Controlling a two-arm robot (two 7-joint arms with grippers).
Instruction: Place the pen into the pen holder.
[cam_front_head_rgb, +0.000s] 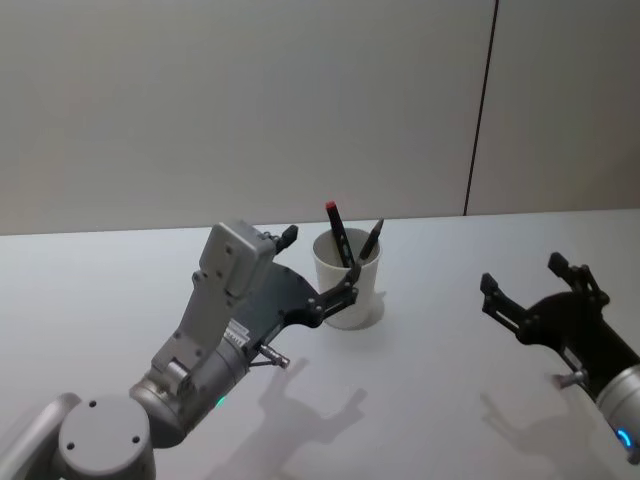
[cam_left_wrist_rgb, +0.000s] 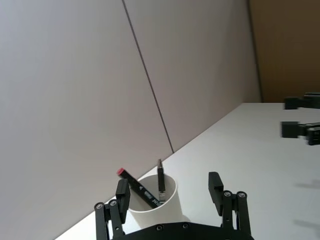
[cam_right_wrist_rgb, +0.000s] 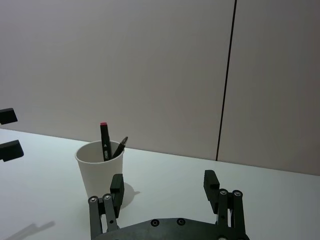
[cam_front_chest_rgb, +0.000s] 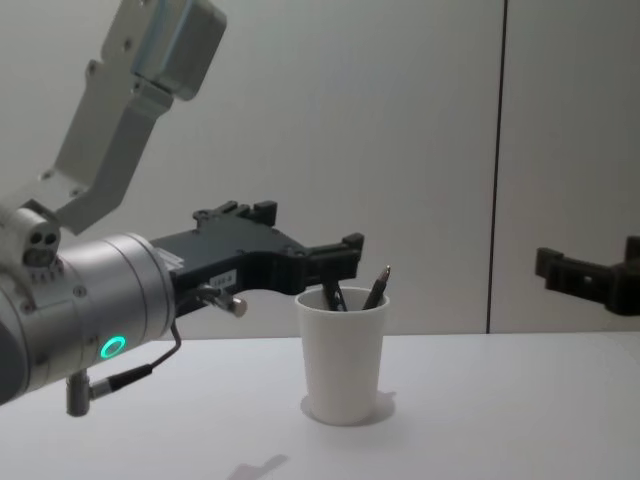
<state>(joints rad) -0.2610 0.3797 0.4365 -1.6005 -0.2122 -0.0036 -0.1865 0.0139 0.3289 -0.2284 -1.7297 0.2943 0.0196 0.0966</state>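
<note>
Down from the head, watching the left gripper hanging spread and empty just beside the pen holder, with the red-capped pen and a dark pen leaning inside and the right gripper idling open well off to the side. Over to the left wrist, seeing the pen holder just ahead of the spread fingers; then, in the right wrist and the chest, finding it upright on the table with one finger at rim height. Worrying now about a sideways pull-back snagging the rim or a pen top, tipping the light pen holder and spilling both pens.
</note>
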